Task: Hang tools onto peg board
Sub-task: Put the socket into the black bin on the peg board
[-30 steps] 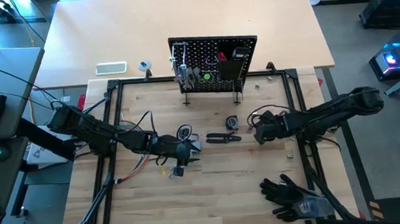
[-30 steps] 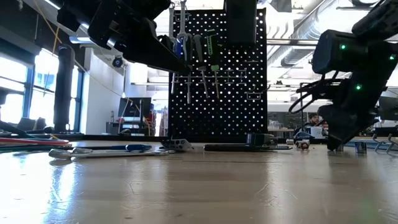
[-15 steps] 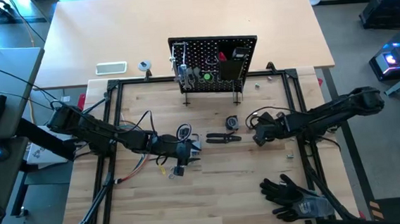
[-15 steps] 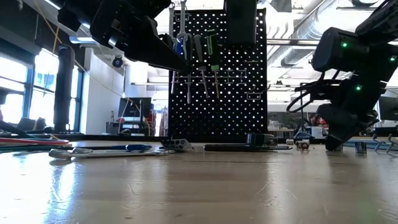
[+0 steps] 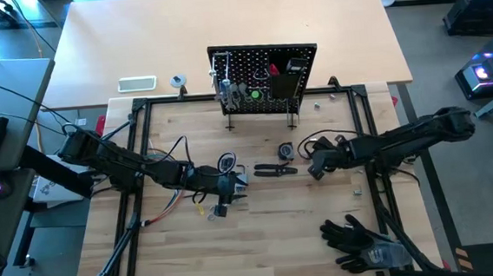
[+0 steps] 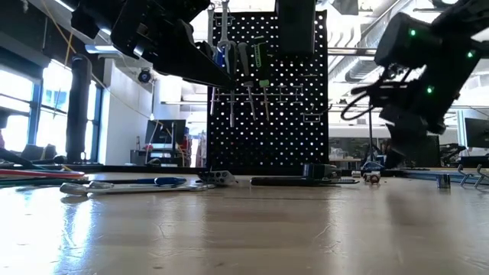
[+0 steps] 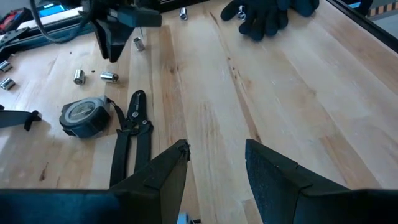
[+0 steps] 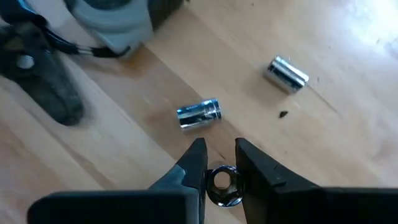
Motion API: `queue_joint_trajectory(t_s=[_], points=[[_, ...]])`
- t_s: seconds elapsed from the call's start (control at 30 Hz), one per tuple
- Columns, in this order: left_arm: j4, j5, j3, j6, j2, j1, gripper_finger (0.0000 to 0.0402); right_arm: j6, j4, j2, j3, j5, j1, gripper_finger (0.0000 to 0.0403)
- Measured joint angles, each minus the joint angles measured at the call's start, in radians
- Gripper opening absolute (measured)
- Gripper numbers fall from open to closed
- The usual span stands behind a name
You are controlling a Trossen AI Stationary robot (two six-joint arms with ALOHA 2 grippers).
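Fingers [image 8: 255, 163] of right gripper [image 8: 221, 167]: clamped on silver socket [image 8: 222, 178], mid-bench. Left gripper [image 7: 214, 165]: apart, empty. Step: pickup. Next: carry to peg board [image 5: 264, 78], far edge.

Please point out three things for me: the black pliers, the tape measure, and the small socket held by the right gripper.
black pliers [image 7: 127, 140]: left wrist view, on the handles.
tape measure [image 7: 84, 115]: left wrist view, on its round case.
small socket [image 8: 220, 180]: right wrist view, on its open end, between the fingers.
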Motion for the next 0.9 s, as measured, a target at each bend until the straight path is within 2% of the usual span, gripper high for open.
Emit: queue_joint_trajectory(t_s=[0.37,0.53,0.9], points=[[0.0,0.0,0.0,0.0,0.0,0.0,0.0149,-0.15,-0.028,-0.079,0.174,-0.027,0.001,0.005],[-0.007,0.0,0.001,0.0,0.0,0.0,0.0144,-0.263,-0.047,-0.083,0.303,-0.07,0.002,0.005],[-0.008,0.0,0.001,0.0,0.0,0.0,0.0142,-0.481,-0.142,-0.082,0.635,-0.056,0.043,0.005]])
